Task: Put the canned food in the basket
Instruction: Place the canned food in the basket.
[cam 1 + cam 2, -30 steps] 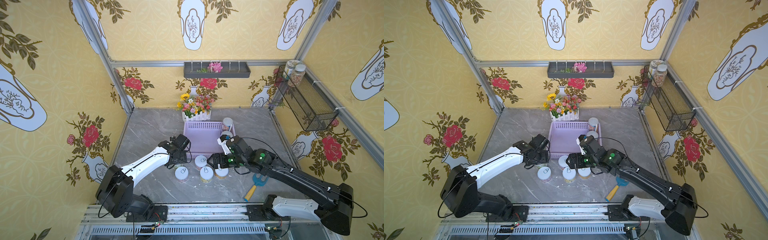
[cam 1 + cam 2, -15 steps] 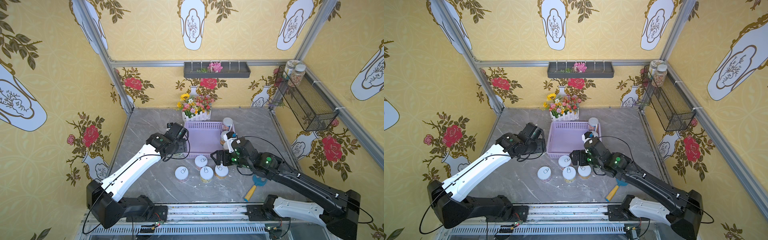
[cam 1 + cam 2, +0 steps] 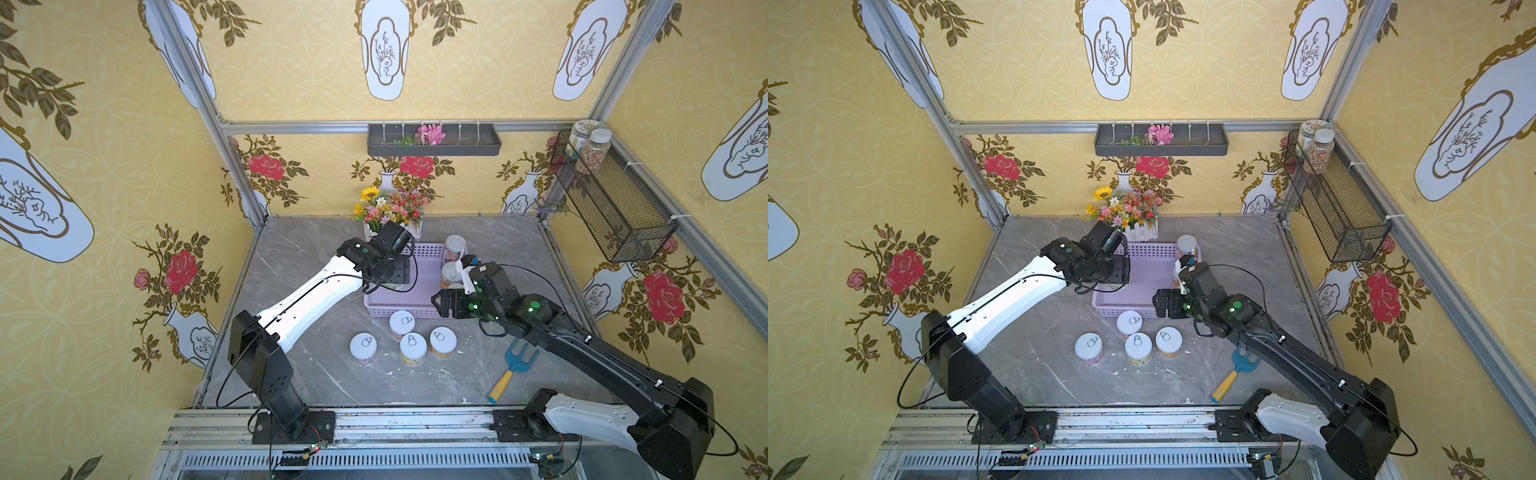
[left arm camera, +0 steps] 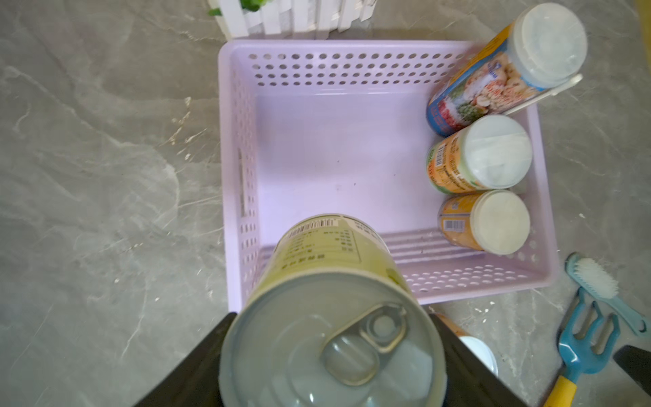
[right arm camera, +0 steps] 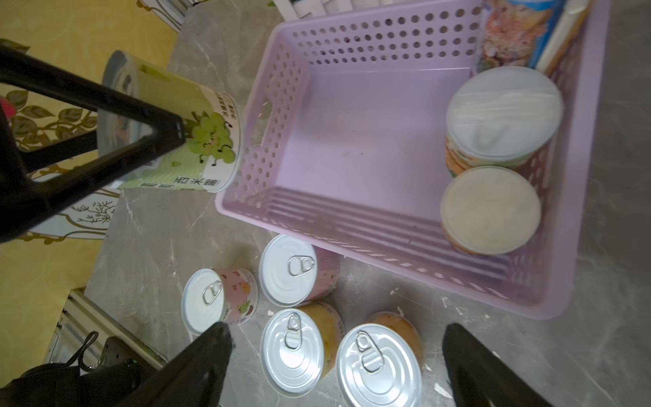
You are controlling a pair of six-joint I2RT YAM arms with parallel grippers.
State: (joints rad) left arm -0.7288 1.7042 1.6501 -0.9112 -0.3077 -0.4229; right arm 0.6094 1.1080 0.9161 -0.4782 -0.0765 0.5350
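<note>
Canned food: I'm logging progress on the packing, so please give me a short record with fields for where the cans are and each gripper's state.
In basket: three white-lidded cans, along one side
On table: four pull-tab cans, in front of the basket
In the air: green can, at the basket's rim, not yet inside
Left gripper: shut on green can
Right gripper: open, above the pull-tab cans

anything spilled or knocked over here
Nothing is knocked over. The one oddity: small white flecks scattered on the grey table around the four loose cans, like chips or crumbs. The tall can in a corner of the basket may lean; the views cannot settle that.
</note>
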